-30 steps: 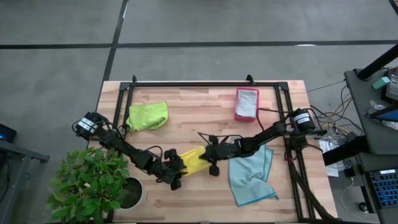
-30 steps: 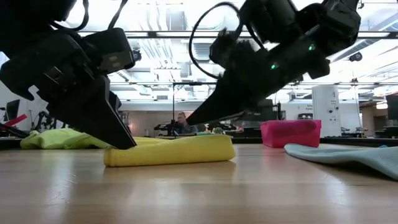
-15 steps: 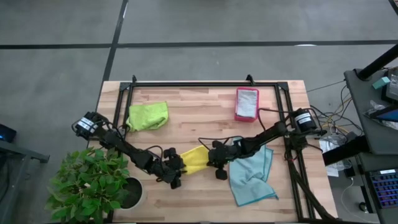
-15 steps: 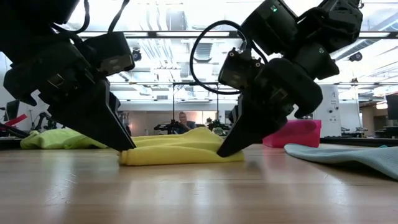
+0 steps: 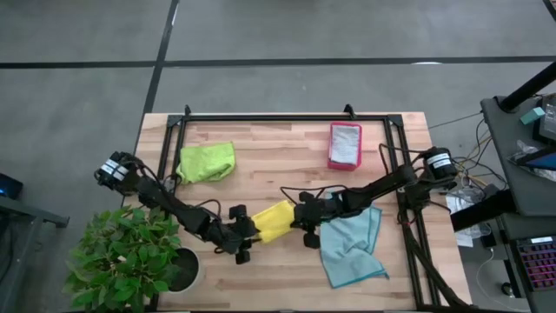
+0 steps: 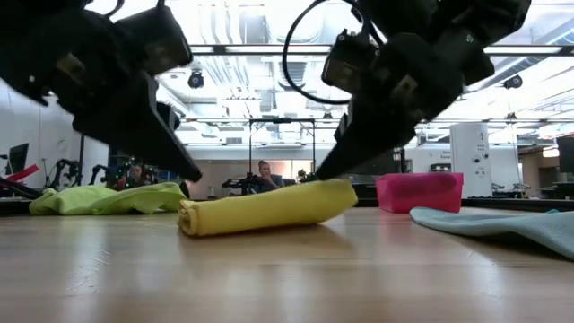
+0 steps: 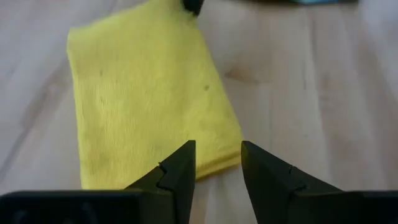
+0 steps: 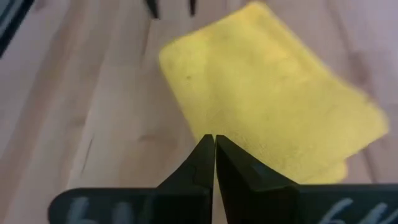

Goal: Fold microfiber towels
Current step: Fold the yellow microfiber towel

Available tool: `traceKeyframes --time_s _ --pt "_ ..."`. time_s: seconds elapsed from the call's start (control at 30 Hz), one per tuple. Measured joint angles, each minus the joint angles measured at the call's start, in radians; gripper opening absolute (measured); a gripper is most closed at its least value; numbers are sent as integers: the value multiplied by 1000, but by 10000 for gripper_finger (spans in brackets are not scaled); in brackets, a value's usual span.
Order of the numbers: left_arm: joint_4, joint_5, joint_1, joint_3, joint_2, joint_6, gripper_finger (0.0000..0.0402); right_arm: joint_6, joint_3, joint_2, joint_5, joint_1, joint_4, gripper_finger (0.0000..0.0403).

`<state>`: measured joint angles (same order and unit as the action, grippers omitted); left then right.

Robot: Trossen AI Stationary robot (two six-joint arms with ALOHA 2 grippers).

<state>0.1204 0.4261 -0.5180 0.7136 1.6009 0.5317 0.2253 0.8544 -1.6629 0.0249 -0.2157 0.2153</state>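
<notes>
A yellow towel (image 5: pixel 274 220), folded into a thick oblong, lies slantwise on the table's near middle and also shows in the low view (image 6: pixel 265 208). My left gripper (image 7: pixel 217 152) is open and hovers just above the towel's near left end (image 6: pixel 188 220), its fingers over that end's corner. My right gripper (image 8: pixel 214 140) is shut, and its tips stand over the towel's far right end (image 6: pixel 336 193). A lime green towel (image 5: pixel 206 162) lies bunched at the far left. A light blue towel (image 5: pixel 352 243) lies spread at the near right. My right gripper's shut fingertips (image 6: pixel 321 175) come slanting down from above at the top of the yellow towel's far right end (image 8: pixel 249 124). I cannot tell whether they touch it. The towel lies on the table.
A pink-red tray (image 5: pixel 345 145) stands at the far right of the table. A black frame (image 5: pixel 287 116) runs along the far edge and both sides. A potted plant (image 5: pixel 130 252) stands off the near left corner. People show in the room behind (image 6: pixel 265 170).
Both grippers have risen off the table beside the yellow towel's two ends. The right gripper's fingers, half a second ago down at the towel's right end, now stand above it. The towel has slid a little toward the table's right and looks rounder.
</notes>
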Motion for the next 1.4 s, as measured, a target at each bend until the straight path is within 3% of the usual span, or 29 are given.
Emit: traceKeyframes --time_s 0.2,0.67,0.87,1.1,1.4 --pt "-5 102 2 0 -21 -65 114 -15 1 -15 -198 8 21 9" --pt "-21 135 13 -7 -10 -66 114 -9 1 -14 -182 15 -46 9" --pt "-25 191 27 -11 20 -66 114 -59 3 -35 -185 58 160 9" --pt "-23 210 48 -14 62 -37 114 -54 17 -178 -184 148 429 9" --pt "-35 195 52 -25 92 18 114 -16 92 -336 -190 184 429 9"
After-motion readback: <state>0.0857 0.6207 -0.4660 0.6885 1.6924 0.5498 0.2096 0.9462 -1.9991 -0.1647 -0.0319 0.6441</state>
